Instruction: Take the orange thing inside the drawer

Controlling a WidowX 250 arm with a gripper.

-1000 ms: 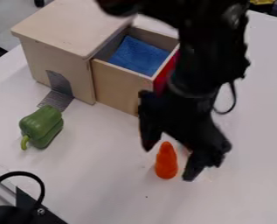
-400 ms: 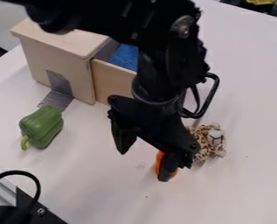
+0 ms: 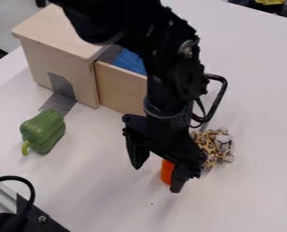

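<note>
Your orange thing [image 3: 167, 172] is on the bench [image 3: 103, 199], just below centre of the frame, partly hidden behind the gripper [image 3: 157, 177]. The part you can see is longer up-down in the frame than across, so its long axis looks roughly vertical there. Rounded end toward the bottom edge; upper end is covered, so you can't read its shape. Can't tell if it's standing or lying.

Fingers [image 3: 136, 156] are spread, one on the left, one on the right. The orange thing shows between them, right up by the right-hand one and partly behind it; can't tell if they touch.

Containers: you've got a wooden box [image 3: 58, 59] at upper left, its drawer [image 3: 120, 88] pulled out toward the right of the frame. Blue cloth [image 3: 129, 62] inside the drawer. The arm covers the drawer's right end.

Rest: green pepper [image 3: 44, 131] at left, stem end toward lower left. Spotted toy [image 3: 215, 146] right of the gripper. Silver-grey tape at the box's lower part, running onto the bench.
</note>
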